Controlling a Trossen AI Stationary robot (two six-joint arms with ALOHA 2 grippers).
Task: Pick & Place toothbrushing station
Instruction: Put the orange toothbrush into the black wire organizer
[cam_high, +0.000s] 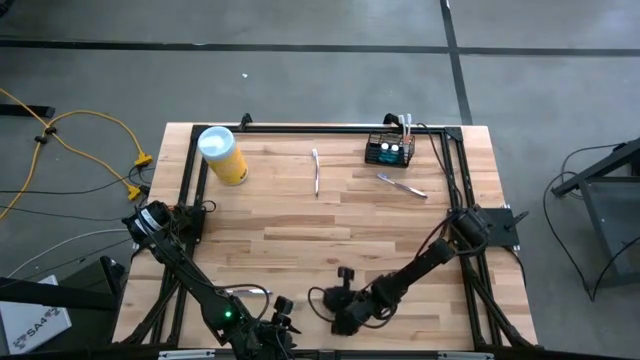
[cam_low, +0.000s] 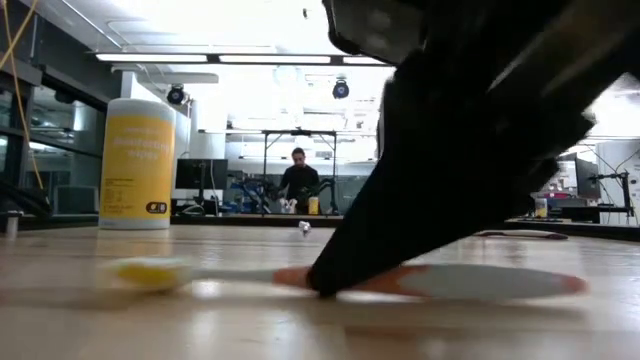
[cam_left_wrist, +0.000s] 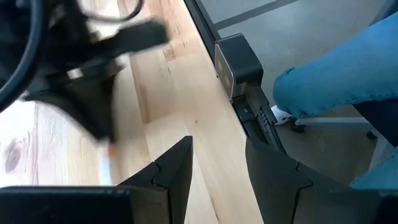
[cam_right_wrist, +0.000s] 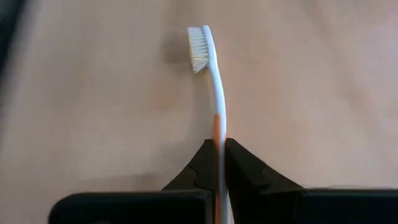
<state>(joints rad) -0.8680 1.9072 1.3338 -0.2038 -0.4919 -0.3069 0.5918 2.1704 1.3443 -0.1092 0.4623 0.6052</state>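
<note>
The black wire-mesh basket (cam_high: 388, 150) stands at the table's far right, untouched; it holds some small items. A yellow canister (cam_high: 222, 155) with a white lid stands at the far left and also shows in the low view (cam_low: 138, 162). My right gripper (cam_high: 344, 290) is near the table's near edge, shut on a white and orange toothbrush (cam_low: 440, 282). The brush's bristle head (cam_right_wrist: 199, 48) points away from the fingers. My left gripper (cam_left_wrist: 217, 168) is open and empty at the near edge, just left of the right gripper. My right gripper pinches the toothbrush's handle at its orange middle part (cam_right_wrist: 217, 132) between its two fingers. The fingers come slanting down from above and from the table's right, running along the brush. The brush lies level on the table (cam_low: 150, 272), head left, handle end right.
Three more toothbrushes lie on the table, one at the far middle (cam_high: 316, 172), one just in front of the basket (cam_high: 402, 185) and one at the near left beside the left arm. A person's leg in blue (cam_left_wrist: 336, 81) shows beyond the table's edge. A person stands far off in the room (cam_low: 299, 180).
</note>
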